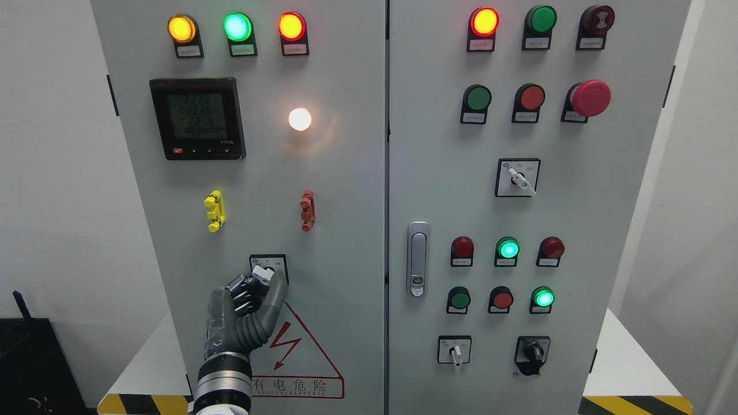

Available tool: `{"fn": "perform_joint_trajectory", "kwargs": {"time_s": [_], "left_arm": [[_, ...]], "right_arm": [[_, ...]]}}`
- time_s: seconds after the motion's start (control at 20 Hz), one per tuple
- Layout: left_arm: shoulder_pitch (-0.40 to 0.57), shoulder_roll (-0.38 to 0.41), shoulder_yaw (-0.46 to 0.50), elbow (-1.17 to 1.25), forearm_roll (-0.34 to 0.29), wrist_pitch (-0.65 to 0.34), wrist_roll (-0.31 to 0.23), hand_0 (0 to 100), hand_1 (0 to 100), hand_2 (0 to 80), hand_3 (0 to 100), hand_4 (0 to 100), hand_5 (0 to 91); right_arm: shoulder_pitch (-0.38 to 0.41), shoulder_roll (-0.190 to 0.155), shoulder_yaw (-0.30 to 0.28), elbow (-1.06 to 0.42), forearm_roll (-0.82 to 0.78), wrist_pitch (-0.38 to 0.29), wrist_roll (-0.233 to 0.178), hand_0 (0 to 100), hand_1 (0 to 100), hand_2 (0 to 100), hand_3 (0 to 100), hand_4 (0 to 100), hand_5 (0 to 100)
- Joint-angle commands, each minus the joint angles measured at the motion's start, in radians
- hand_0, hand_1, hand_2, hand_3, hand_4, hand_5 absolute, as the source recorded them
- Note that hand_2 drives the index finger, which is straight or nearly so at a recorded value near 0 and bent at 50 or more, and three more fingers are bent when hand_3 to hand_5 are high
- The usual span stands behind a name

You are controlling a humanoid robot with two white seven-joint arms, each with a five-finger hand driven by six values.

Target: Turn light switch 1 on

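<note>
Light switch 1 is a small rotary selector (263, 271) with a white knob on a black-framed plate, low on the left cabinet door (242, 190). My left hand (260, 281) rises from the bottom edge and closes on the knob, thumb on its right side and curled fingers (241, 290) on its left. The hand hides part of the knob and plate. Above it, a round white lamp (300, 119) glows brightly. My right hand does not show.
The left door also carries a digital meter (198, 119), three lit indicator lamps (237, 26), a yellow clip (214, 211) and a red clip (308, 210). The right door (588, 202) has push buttons, selector switches, a red emergency button (591, 98) and a door handle (418, 258).
</note>
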Motion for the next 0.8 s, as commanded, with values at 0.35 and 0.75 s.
{"fn": "perform_joint_trajectory", "kwargs": {"time_s": [0.35, 0.75], "left_arm": [[0.0, 0.001, 0.001, 0.003, 0.003, 0.001, 0.004, 48, 58, 59.1, 92, 90, 73.5], [-0.004, 0.001, 0.001, 0.003, 0.003, -0.001, 0.004, 34, 47, 58.9, 92, 89, 73.2]], "right_arm": [[0.0, 0.0, 0.0, 0.0, -0.025, 0.001, 0.0, 0, 0, 0, 0, 0, 0], [0.0, 0.0, 0.0, 0.0, -0.025, -0.001, 0.0, 0, 0, 0, 0, 0, 0]]}}
